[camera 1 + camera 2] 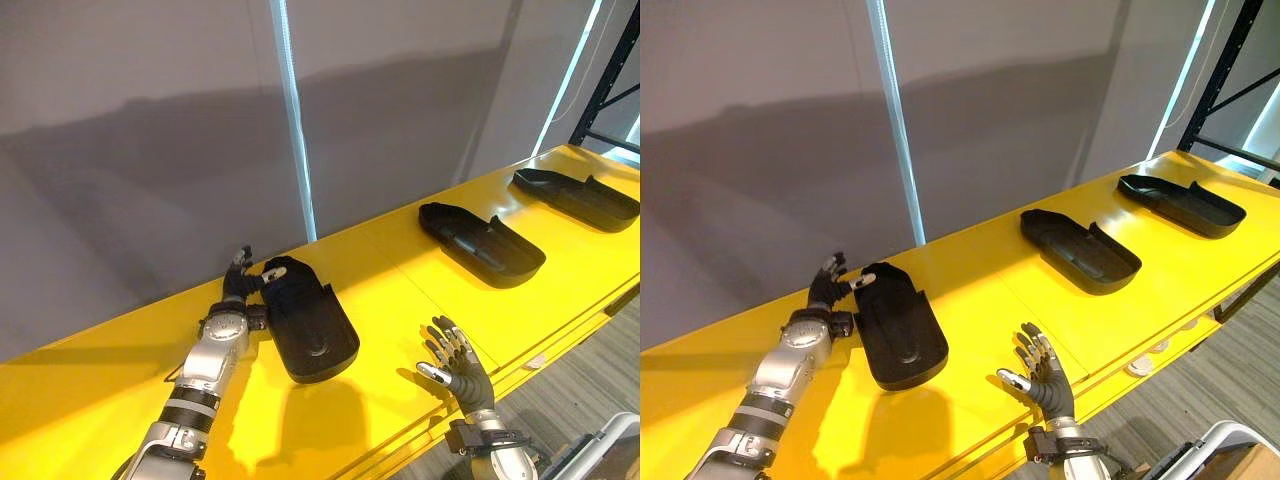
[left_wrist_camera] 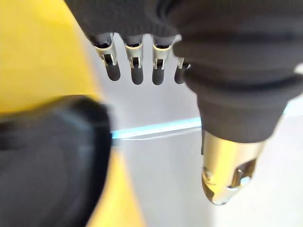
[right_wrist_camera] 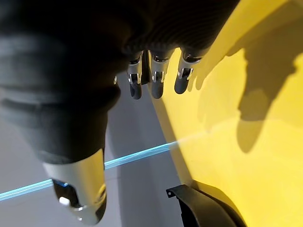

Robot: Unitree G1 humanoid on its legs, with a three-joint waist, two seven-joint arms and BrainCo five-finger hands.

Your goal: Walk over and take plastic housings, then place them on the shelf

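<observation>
Three black plastic housings lie on a yellow shelf (image 1: 400,275). The nearest housing (image 1: 315,325) lies on the left. My left hand (image 1: 238,287) is at its far left end, open, with straight fingers pointing at the wall and the thumb clear of the housing's rim. The left wrist view has this housing (image 2: 47,161) beside the straight fingers (image 2: 135,66). My right hand (image 1: 462,372) hovers open, fingers spread, over the shelf's front edge, right of that housing and holding nothing. A second housing (image 1: 480,243) and a third (image 1: 575,197) lie farther right.
A grey wall (image 1: 150,150) with a pale blue vertical strip (image 1: 295,120) stands right behind the shelf. A dark rack upright (image 1: 605,80) rises at the far right. Grey floor (image 1: 580,390) lies below the shelf's front edge.
</observation>
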